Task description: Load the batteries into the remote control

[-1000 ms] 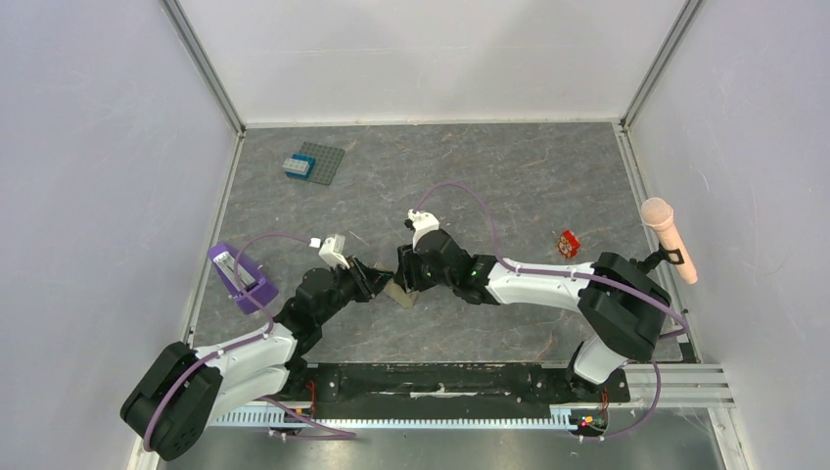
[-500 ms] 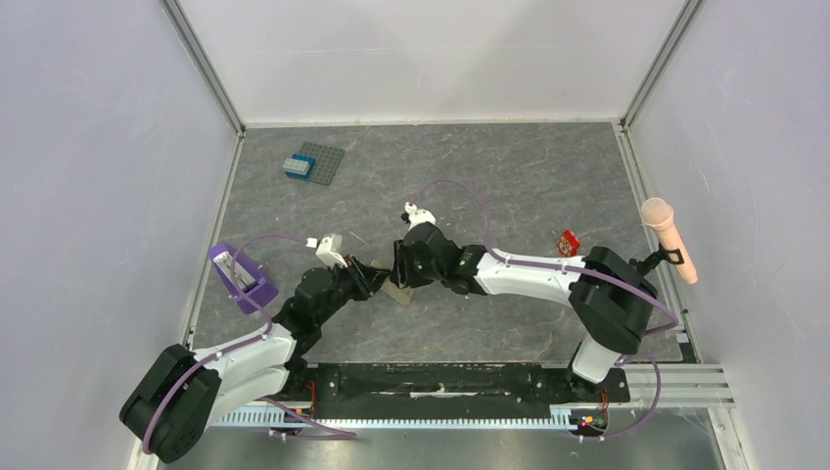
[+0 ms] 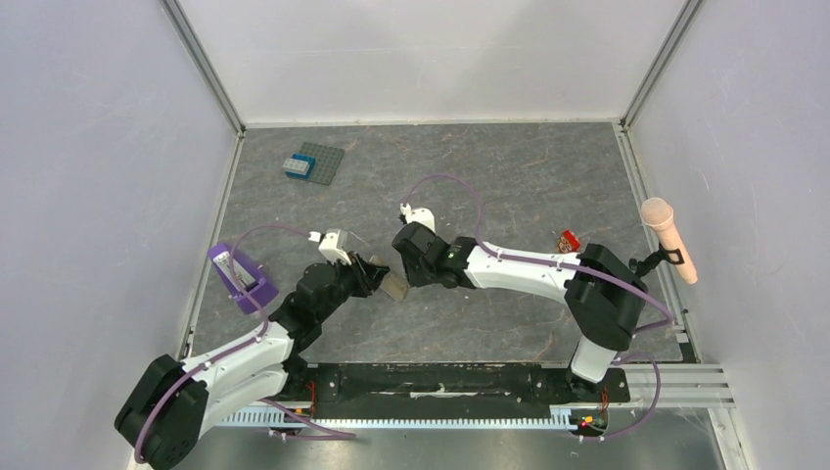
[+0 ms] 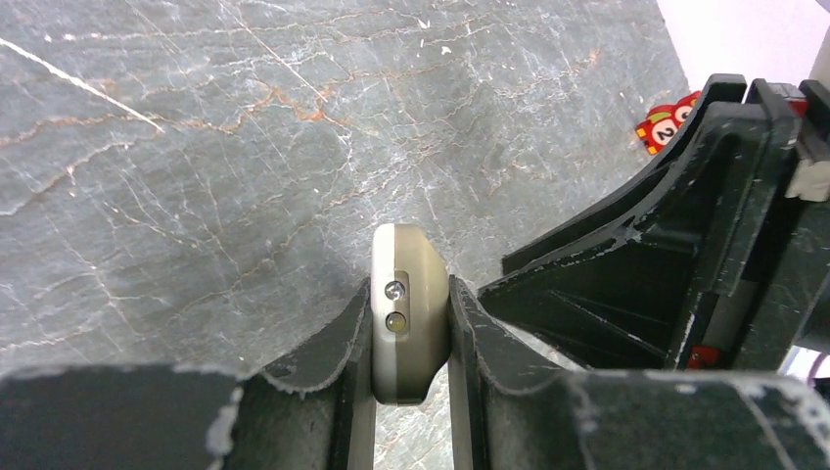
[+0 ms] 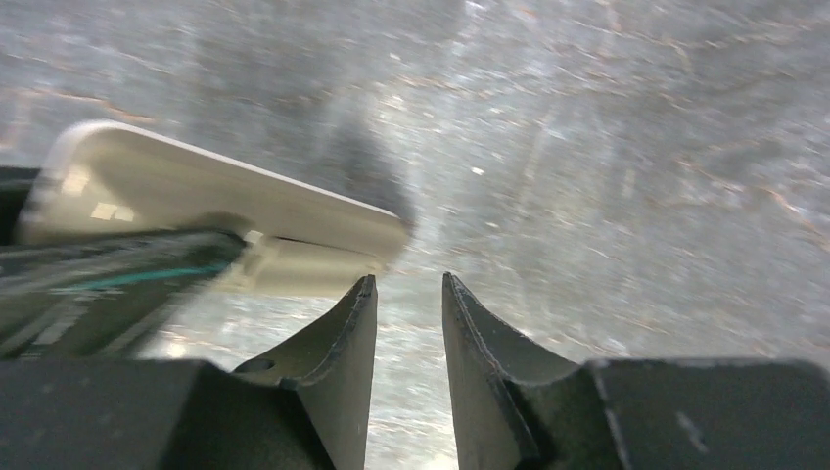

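My left gripper (image 3: pixel 378 278) is shut on the remote control (image 3: pixel 394 286), a slim off-white handset. The left wrist view shows its end with two small LEDs (image 4: pixel 405 304) clamped between the fingers (image 4: pixel 411 288), above the table. My right gripper (image 3: pixel 400 270) is just right of the remote. In the right wrist view its fingers (image 5: pixel 406 282) stand a narrow gap apart with nothing between them. The remote (image 5: pixel 215 211) lies just up and left of the left fingertip there. No blue batteries show in any view.
A blue toy brick on a grey studded plate (image 3: pixel 314 163) sits at the far left. A small red-and-white object (image 3: pixel 569 242) lies to the right, also in the left wrist view (image 4: pixel 664 121). A purple holder (image 3: pixel 240 276) stands at the left edge. A pink microphone (image 3: pixel 668 238) stands at the right wall.
The left gripper and the remote have shifted slightly away from the bases. The right gripper has drawn back a little from the remote; its view is motion-blurred.
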